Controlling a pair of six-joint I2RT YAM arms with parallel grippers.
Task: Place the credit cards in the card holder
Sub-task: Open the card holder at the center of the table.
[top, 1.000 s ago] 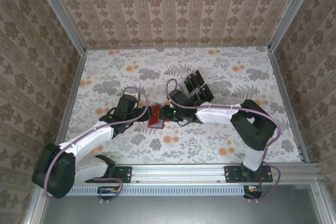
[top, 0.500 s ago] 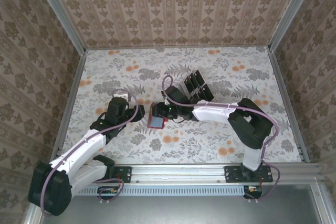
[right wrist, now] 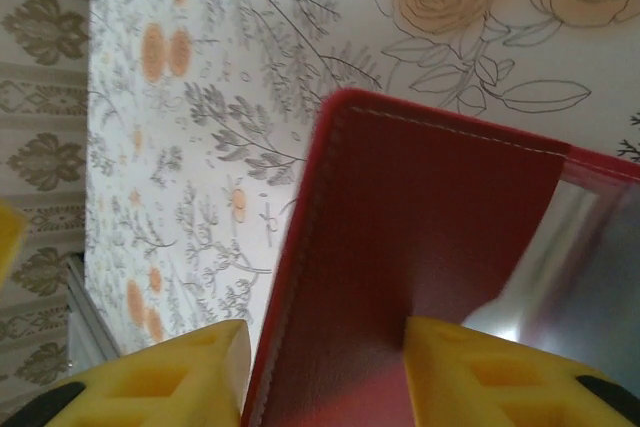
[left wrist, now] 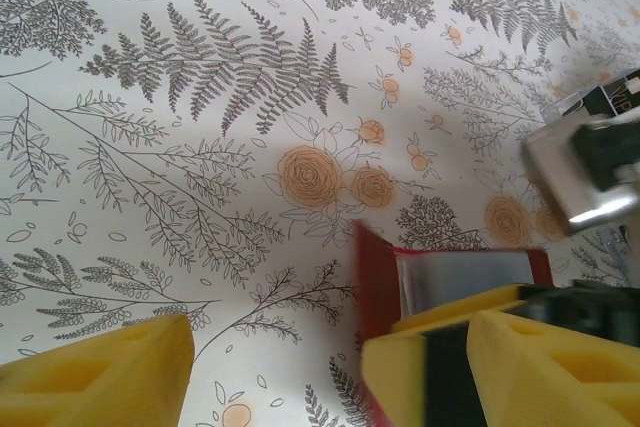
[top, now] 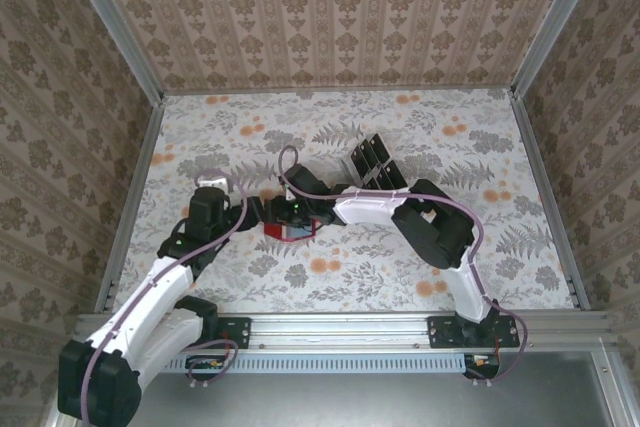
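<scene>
Red card holder (top: 288, 233) lies open on the worktop (top: 425, 276), left of centre, between my claws. Its clear window pocket is showing; can't tell if a card is in it. Leather-look, stitched edge. Long axis roughly left-right in the top view. Dark credit cards (top: 366, 155) stand in the slotted rack (top: 385, 175) behind it. My right claw (right wrist: 325, 347) is part open over the flap, clamping nothing. My left claw (left wrist: 280, 372) is wide and empty.

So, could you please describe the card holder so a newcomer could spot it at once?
On the floral table, find the rack of dark cards near the middle. Left of it, nearer the arm bases, lies the card holder, a folding wallet, the only red thing.
</scene>
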